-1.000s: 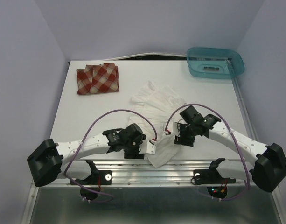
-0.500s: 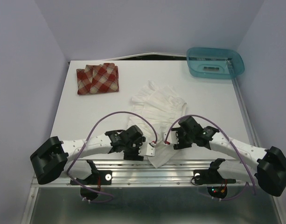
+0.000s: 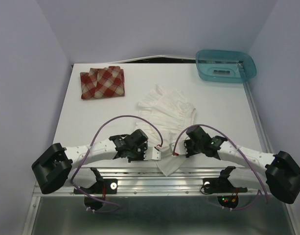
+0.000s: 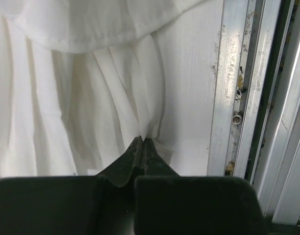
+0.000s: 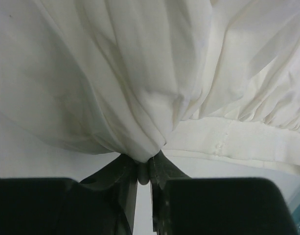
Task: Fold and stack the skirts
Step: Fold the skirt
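The white skirt lies crumpled mid-table, its near end reaching the front rail. My left gripper is at that near end on the left; in the left wrist view its jaws are pressed together with a thin fold of the white skirt pinched at the tips. My right gripper is on the right side of the same end; in the right wrist view it is shut on a bunched fold of the white skirt. The red-and-cream plaid skirt lies folded at the far left.
A teal plastic basket stands at the far right corner. An aluminium rail runs along the table's near edge, right beside the left gripper, and shows as the metal rail in the left wrist view. Purple walls close in on both sides.
Both grippers have gone from open to shut on the near end of the white skirt. The right gripper dropped lower and nearer to the front edge; the left one shifted slightly.
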